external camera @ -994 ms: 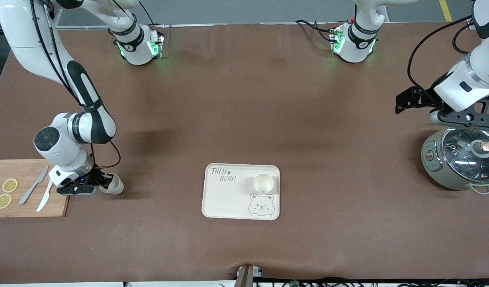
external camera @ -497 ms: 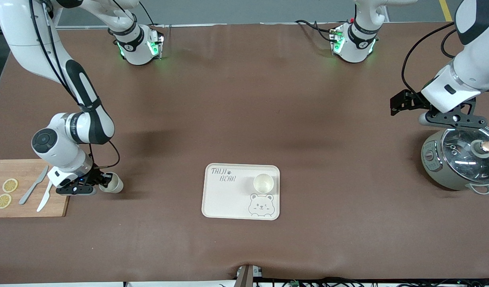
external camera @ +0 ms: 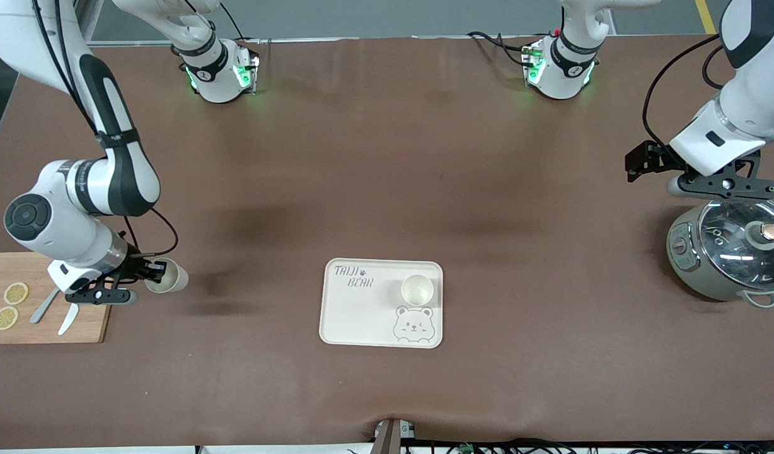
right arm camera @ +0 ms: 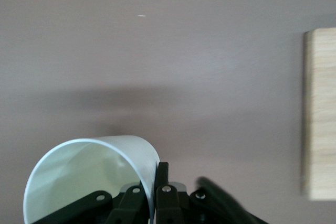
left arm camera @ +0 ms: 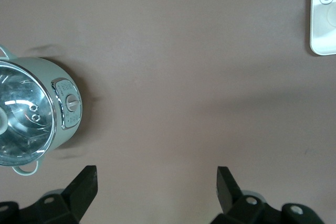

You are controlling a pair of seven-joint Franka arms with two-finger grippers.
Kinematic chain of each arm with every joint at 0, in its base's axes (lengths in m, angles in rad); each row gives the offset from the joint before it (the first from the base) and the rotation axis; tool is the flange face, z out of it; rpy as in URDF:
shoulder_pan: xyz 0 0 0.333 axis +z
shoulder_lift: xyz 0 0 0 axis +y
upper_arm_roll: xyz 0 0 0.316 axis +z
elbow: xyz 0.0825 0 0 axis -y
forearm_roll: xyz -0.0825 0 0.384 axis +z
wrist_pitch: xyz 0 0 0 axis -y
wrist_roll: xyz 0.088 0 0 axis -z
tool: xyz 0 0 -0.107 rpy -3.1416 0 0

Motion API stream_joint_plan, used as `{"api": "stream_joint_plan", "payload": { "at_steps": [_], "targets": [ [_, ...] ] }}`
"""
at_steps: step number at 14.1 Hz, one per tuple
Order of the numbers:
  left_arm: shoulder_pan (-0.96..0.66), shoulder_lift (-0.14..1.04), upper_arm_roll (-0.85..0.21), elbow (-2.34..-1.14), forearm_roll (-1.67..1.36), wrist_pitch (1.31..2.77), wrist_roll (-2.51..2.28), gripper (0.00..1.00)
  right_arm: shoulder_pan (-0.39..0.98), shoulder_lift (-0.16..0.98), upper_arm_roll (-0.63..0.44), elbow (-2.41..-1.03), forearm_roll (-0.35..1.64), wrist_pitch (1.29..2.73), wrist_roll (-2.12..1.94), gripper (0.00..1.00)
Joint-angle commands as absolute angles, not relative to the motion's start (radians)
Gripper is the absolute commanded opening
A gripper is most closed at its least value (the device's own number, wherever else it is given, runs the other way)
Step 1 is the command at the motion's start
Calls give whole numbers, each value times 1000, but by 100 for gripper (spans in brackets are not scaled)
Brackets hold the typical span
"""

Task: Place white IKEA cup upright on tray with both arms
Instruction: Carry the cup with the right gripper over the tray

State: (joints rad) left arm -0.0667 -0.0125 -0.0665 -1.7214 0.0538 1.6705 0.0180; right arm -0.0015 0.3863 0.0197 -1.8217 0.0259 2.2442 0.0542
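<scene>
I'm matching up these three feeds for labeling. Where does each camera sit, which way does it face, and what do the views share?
Front view: high across the table, facing both arms, tray central.
Left wrist view: looks down past the open left gripper at the pot.
Right wrist view: looks down past the right gripper, shut on the white cup.
Shared: pot, cup and cutting board also appear in front.

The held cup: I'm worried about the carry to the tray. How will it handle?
The cup is pinched by its thin rim in the shut right gripper, so it may pivot or slip. It looks light and stiff. Round-walled, it would probably roll if dropped sideways.
</scene>
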Motion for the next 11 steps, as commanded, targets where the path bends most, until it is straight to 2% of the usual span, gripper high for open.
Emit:
{"api": "stream_joint_plan", "payload": {
  "at_steps": [1, 3, 7, 11],
  "targets": [
    [-55, -34, -78, -1750, 72, 1700, 15, 100, 17, 348, 83, -1783, 110, 2154, 187, 0],
    [-55, -34, -77, -1764, 72, 1718, 15, 100, 53, 348, 118, -1764, 114, 2157, 317, 0],
    [-42, -29, -75, -1766, 58, 1739, 17, 100, 182, 367, 118, -1683, 114, 2166, 562, 0],
    [-43, -21, -77, -1761, 42, 1743, 17, 100, 296, 463, 117, -1579, 104, 2184, 754, 0]
  ]
}}
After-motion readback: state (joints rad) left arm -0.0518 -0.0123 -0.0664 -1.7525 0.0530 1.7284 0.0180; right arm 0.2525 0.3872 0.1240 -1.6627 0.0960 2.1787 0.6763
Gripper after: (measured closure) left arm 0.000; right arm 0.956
